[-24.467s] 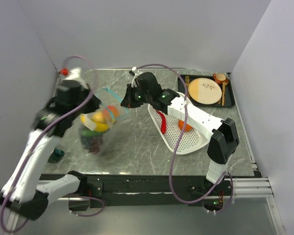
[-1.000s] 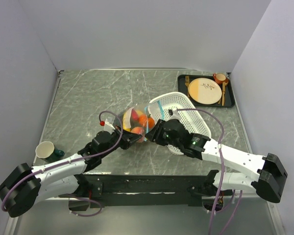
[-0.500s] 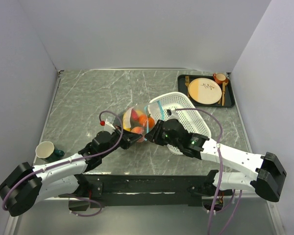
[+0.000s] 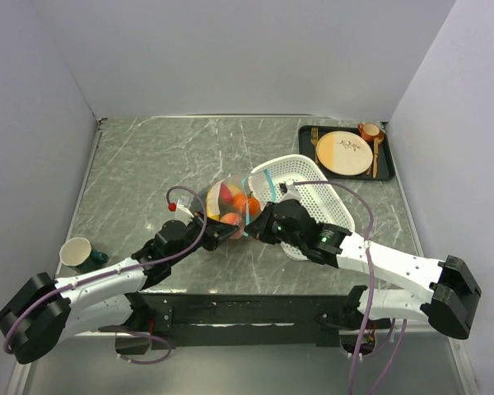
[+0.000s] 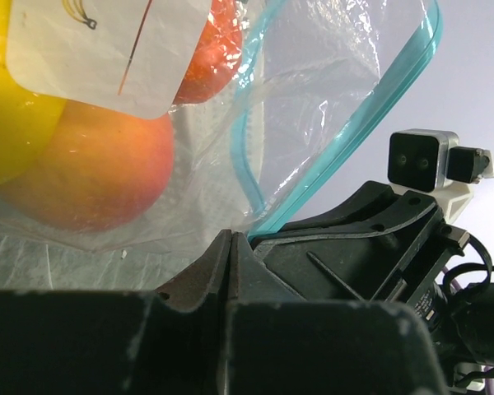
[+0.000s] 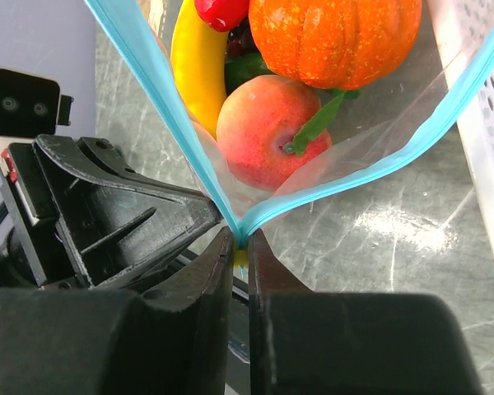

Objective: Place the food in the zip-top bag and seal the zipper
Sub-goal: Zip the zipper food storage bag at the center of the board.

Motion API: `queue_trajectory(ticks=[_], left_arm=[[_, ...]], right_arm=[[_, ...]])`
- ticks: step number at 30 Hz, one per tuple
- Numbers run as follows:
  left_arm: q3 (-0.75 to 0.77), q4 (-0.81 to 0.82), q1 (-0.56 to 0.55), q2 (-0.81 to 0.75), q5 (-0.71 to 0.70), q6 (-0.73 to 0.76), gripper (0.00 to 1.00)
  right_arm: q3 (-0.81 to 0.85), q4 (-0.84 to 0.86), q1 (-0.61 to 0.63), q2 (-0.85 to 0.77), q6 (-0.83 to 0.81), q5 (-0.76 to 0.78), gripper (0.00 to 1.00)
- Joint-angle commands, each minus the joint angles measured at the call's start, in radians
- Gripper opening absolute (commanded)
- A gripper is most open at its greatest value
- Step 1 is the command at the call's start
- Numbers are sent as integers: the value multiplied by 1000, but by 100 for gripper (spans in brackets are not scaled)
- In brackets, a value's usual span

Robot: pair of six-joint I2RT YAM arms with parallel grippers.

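Observation:
The zip-top bag (image 4: 229,202) lies on the table's middle, holding the food: a peach (image 6: 272,132), an orange pumpkin (image 6: 333,37), a yellow banana (image 6: 196,70), a red chili (image 6: 222,10) and a green piece (image 6: 245,71). Its white label (image 5: 107,49) covers a lemon (image 5: 4,123). My left gripper (image 5: 230,236) is shut on the bag's near corner. Facing it, my right gripper (image 6: 240,239) is pinched on the zipper (image 6: 156,74) where its two teal strands meet. Beyond that pinch the strands spread apart in a V.
The bag's far end leans on a white perforated basket (image 4: 321,197). A black tray (image 4: 389,164) with a beige plate, cup and cutlery sits at the back right. A dark green cup (image 4: 76,251) stands near the left wall.
My right gripper's jaws have closed onto the zipper's near end. Both arms and the bag have moved lower and to the right.

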Motion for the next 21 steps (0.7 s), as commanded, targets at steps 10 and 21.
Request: queue_trajectory(ticks=[10,21], left_arm=[[-95,118,-16,-101,-32,-64,55],[-150,295,-64,-23,-117,-121,60]], right_arm=[[-51,175,0,-25,96,24,0],[-100,221,6,-84,144,42,0]])
